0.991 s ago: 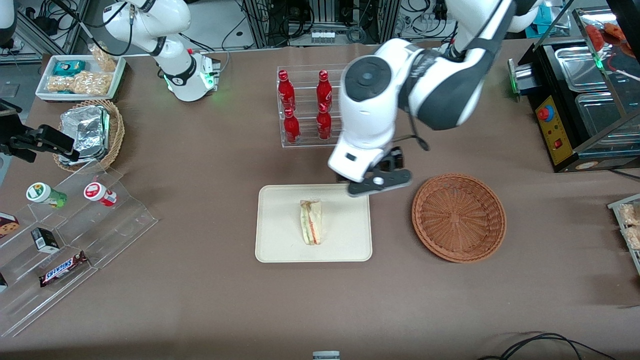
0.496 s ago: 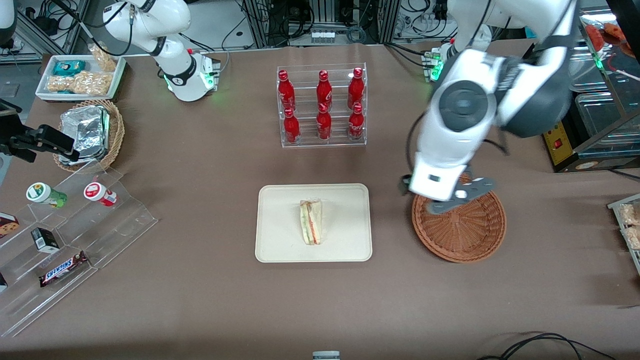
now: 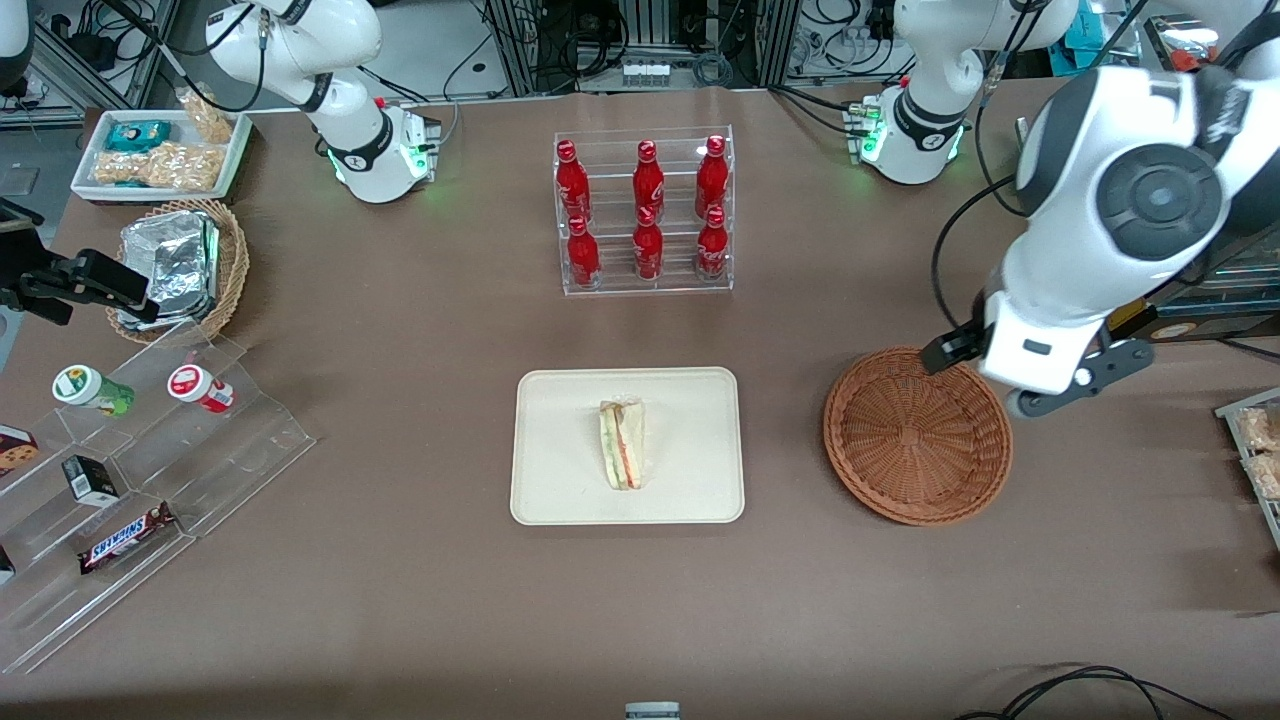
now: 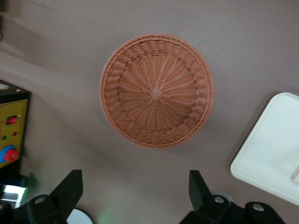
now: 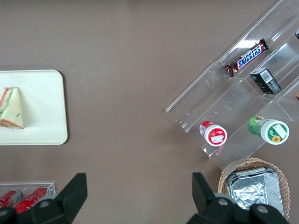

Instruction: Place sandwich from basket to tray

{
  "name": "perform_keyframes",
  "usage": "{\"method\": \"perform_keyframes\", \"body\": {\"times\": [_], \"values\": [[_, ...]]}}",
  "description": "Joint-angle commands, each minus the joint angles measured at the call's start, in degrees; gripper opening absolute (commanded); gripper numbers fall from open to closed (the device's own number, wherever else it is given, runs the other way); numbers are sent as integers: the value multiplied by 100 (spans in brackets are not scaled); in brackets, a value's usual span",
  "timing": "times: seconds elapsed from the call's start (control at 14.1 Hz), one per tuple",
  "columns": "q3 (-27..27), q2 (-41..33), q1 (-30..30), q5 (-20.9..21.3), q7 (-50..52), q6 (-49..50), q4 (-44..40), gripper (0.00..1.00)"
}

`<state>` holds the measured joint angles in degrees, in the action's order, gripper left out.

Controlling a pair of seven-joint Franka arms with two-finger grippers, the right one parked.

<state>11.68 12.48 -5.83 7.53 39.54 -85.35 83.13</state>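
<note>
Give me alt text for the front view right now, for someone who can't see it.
The sandwich lies on the cream tray mid-table. The round basket beside it holds nothing, and the left arm's pincer, open, hangs above the table at the basket's edge, toward the working arm's end.

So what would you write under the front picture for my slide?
Sandwich lying on the tray, basket empty, and the open gripper hanging above the table beside the basket.
</note>
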Motion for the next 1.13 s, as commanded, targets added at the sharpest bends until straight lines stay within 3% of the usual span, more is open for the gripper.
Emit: {"method": "perform_keyframes", "body": {"times": [0.0,0.28,0.5,0.71,1.06], "values": [[28,-639,283,-129,-507,27,580,100],[-489,-1344,372,-654,-1911,53,1030,100],[-816,-1521,398,-718,-3168,229,987,100],[-816,-1512,723,-822,-3680,150,864,100],[-1089,-1512,733,-832,-3875,-246,855,100]]}}
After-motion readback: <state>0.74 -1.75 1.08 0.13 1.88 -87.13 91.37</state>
